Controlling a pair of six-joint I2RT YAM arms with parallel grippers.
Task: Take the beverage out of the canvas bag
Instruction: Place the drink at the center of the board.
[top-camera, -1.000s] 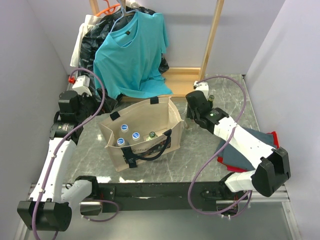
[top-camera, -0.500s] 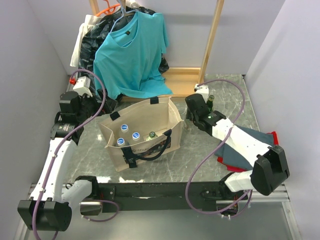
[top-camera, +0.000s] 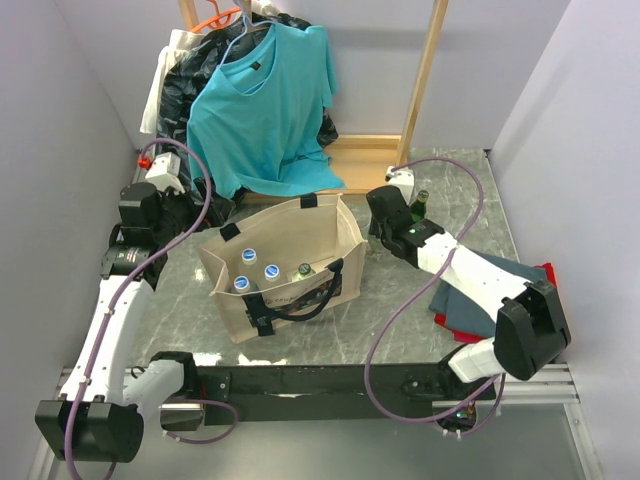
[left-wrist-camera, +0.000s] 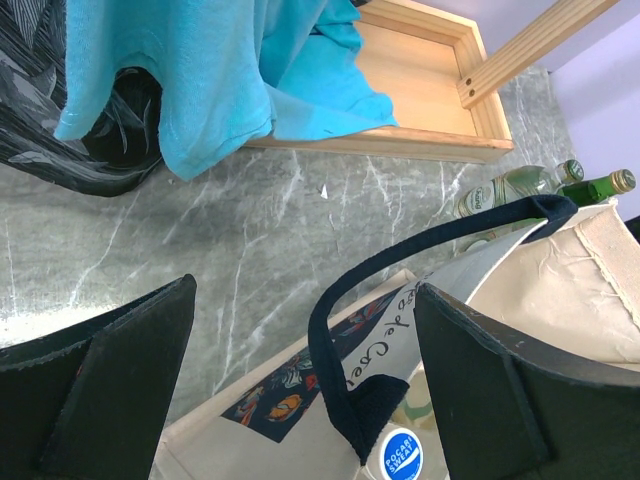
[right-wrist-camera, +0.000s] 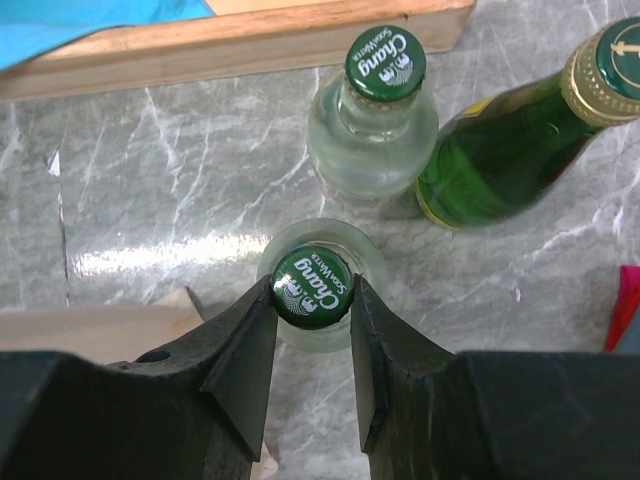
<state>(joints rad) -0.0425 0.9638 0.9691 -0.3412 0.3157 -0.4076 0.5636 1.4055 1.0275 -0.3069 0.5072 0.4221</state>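
The clear bottle (right-wrist-camera: 311, 287) is clamped by its cap in the right gripper (right-wrist-camera: 311, 302), upright, just right of the canvas bag (top-camera: 285, 235); bottles inside (top-camera: 270, 272) are found nearer the spread-jawed left gripper (left-wrist-camera: 305, 310).

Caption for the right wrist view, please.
Right gripper shut on a Chang soda bottle, beside a second Chang bottle and a green bottle.

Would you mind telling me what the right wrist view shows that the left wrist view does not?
Only the right wrist: the right tool shut on the cap of a clear bottle. Only the left wrist: the black strap of the canvas bag and a blue-capped bottle inside it. Both: the green bottle, the wooden base and the marble table.
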